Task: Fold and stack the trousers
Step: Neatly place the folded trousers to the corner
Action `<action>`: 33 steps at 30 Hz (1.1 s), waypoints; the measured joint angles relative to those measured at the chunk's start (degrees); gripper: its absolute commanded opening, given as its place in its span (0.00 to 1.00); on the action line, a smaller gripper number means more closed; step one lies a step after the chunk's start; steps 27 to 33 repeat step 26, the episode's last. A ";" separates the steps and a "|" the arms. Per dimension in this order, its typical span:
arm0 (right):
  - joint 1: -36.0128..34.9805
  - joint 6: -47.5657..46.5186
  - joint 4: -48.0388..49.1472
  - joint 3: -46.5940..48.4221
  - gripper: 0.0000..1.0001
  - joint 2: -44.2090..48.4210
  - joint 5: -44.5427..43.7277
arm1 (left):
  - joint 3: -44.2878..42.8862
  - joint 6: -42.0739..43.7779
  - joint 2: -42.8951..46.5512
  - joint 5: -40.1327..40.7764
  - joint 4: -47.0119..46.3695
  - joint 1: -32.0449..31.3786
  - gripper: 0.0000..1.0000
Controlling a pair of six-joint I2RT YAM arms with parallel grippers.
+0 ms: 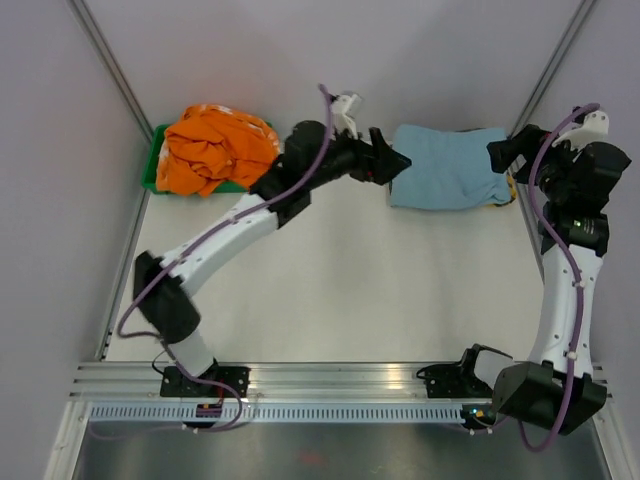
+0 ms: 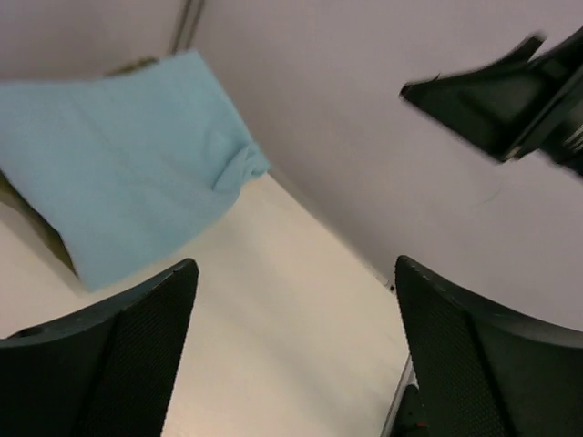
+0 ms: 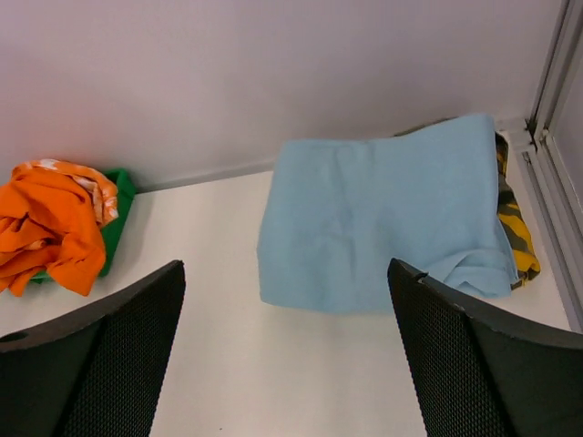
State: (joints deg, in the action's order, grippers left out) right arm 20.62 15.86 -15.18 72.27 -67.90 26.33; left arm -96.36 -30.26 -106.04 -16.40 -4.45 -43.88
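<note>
Trousers [image 1: 447,167], light blue and folded into a neat rectangle, lie at the far right of the tabletop [image 1: 350,300]. They rest on a camouflage garment [image 3: 512,223] that peeks out at their right edge. Left fingers [image 2: 127,355] hover high above the tabletop, spread wide and holding nothing. Right fingers [image 3: 100,355] hang just as high on the right, also spread wide and empty. The fold and the stacking look done. The risk from here is an arm brushing the soft cloth as it pulls away, which could drag a layer open or slide the stack, though both sets of fingers sit well above it. The far wall [image 1: 300,60] runs right behind the stack and the right wall [image 1: 610,60] hems in the right arm, so room is tight there. Orange clothes [image 1: 215,150] in a green bin [image 1: 157,165] fill the far left corner. The near and middle tabletop lies bare and looks like the safest way out
</note>
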 measured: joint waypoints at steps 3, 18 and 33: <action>0.00 0.98 -0.79 0.09 0.98 5.79 1.90 | 3.78 3.72 16.50 5.11 6.67 1.62 1.00; -10.51 4.76 -5.86 -19.02 0.98 27.96 5.49 | 43.15 5.62 71.54 28.98 40.89 13.90 1.00; -16.65 4.94 -10.19 -26.21 0.98 41.31 2.73 | 49.88 1.27 91.51 32.41 42.88 13.97 1.00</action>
